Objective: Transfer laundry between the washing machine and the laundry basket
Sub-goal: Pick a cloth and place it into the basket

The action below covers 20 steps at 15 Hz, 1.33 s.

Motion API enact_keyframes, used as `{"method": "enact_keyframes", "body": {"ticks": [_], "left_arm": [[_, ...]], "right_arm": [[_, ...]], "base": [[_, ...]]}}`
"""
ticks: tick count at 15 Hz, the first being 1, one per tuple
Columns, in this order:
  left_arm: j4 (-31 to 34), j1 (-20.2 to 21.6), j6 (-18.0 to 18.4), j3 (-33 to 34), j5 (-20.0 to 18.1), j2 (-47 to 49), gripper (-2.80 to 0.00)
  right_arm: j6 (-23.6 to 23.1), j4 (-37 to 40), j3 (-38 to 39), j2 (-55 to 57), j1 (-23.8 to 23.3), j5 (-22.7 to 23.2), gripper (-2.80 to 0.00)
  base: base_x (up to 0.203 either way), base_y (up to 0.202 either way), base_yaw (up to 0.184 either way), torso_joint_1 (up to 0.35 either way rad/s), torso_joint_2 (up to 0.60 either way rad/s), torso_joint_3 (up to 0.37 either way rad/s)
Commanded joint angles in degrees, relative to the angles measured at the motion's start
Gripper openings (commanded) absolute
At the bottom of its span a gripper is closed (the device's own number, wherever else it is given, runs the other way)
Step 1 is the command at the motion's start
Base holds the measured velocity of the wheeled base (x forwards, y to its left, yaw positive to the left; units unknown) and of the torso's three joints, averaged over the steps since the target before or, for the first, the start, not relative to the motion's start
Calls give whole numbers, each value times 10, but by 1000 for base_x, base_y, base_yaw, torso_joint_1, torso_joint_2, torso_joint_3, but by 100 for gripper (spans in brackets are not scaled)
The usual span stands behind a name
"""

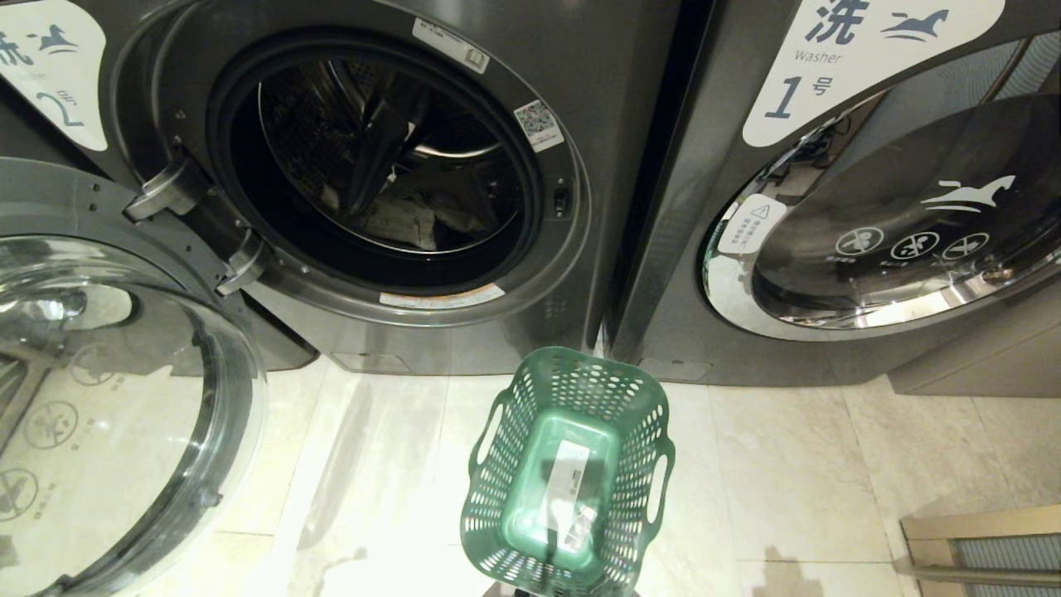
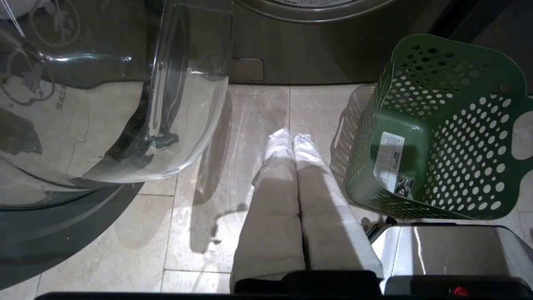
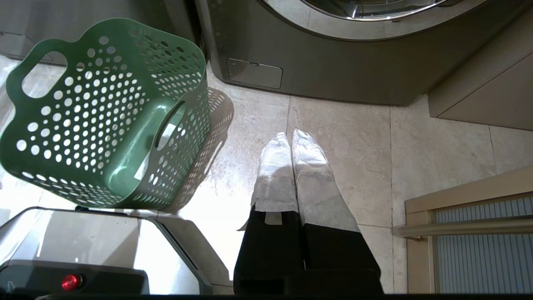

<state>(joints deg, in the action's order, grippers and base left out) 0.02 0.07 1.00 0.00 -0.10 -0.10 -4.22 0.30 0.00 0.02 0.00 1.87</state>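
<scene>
Open door [image 1: 124, 398] beside laundry basket [image 1: 572, 473]

The head camera is looking steeply down at the open washing machine [image 1: 373, 157] from close by. Both wrist cameras are pointing floorward — sharing the laundry basket [image 1: 497, 489] between them.

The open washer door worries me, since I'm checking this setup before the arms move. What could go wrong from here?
1. The swung-open glass door of the dark grey front-loading washing machine juts out on the left; the shut left gripper could clip it.
2. The pale cloth laundry lies deep in the drum, so a reach may snag the door rim.
3. The empty green perforated plastic basket looks light; a bump might shift it.
</scene>
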Motion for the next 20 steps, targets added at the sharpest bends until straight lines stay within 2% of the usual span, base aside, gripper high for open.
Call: {"method": "enact_keyframes", "body": {"ticks": [1, 14, 20], "left_arm": [[0, 0, -1, 1, 0, 1, -280], [0, 0, 1, 1, 0, 1, -280], [0, 0, 1, 1, 0, 1, -280]], "right_arm": [[0, 0, 0, 0, 0, 1, -280], [-4, 1, 0, 1, 0, 1, -280], [-3, 1, 0, 1, 0, 0, -280]], "base": [[0, 0, 0, 0, 0, 0], [0, 0, 0, 0, 0, 0], [-1, -4, 149, 4, 3, 2]]}}
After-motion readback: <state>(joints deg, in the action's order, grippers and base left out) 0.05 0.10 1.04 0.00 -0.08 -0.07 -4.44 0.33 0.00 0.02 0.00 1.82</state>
